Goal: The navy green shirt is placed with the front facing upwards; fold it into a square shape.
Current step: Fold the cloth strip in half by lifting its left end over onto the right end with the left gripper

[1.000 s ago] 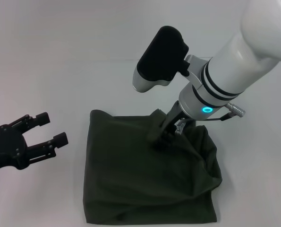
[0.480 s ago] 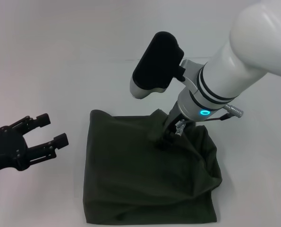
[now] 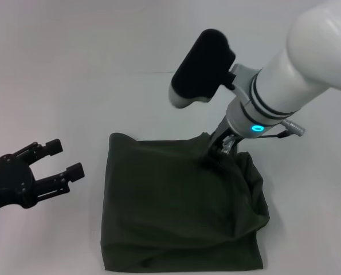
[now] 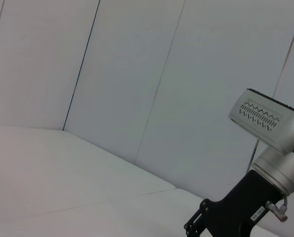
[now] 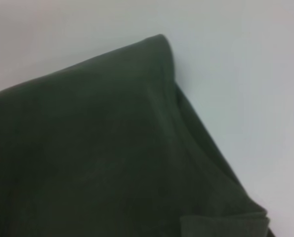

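Where visible: right gripper [image 3: 215, 156] apparently on shirt [image 3: 176, 212]

The navy green shirt [image 3: 179, 209] lies folded on the table [image 3: 73, 74], near its front edge. The right gripper [image 3: 219, 150] sits on the shirt's far right part. The left gripper [image 3: 58, 160] hangs left of the shirt, apart from it.

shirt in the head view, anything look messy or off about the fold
Yes. The navy green shirt is close to a square, but its right side bulges and bunches in wrinkles below the right gripper, which sits at the far edge. The left and near edges lie straight. The left gripper hangs open off the cloth.
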Available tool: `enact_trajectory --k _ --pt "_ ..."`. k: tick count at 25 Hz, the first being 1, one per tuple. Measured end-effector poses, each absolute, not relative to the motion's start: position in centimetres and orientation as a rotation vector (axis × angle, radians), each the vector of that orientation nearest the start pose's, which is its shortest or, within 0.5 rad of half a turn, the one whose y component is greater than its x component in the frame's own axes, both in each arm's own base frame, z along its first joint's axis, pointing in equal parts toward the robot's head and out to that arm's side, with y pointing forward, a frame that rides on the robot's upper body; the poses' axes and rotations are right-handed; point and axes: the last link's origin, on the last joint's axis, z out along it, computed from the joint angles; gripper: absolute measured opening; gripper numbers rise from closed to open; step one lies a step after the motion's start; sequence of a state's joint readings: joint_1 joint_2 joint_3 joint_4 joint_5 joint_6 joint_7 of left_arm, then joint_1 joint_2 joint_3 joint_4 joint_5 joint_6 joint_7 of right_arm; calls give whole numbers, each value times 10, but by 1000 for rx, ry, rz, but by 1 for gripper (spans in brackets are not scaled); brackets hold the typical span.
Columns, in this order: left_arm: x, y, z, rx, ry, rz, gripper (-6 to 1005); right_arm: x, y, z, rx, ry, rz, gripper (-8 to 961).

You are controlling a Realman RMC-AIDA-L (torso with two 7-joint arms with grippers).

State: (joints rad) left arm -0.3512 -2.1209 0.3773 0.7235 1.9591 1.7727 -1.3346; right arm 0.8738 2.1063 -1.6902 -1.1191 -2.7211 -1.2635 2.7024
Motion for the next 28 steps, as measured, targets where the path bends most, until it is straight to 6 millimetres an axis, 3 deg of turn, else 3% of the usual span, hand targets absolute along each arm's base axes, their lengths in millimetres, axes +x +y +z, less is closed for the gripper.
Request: enact_trajectory --k 6,20,24,28 --pt "-303 272 39 -2431 -729 -990 920 124 400 -52 -2498 579 -574 614" --pt "-301 273 39 -2429 -729 -999 920 173 418 5 -2329 916 -390 613" --pt "-301 273 39 -2426 -737 -1005 920 176 415 19 -2396 1033 -214 613" --pt "-300 274 39 -2427 -756 -1023 919 167 401 29 -2566 1140 14 614"
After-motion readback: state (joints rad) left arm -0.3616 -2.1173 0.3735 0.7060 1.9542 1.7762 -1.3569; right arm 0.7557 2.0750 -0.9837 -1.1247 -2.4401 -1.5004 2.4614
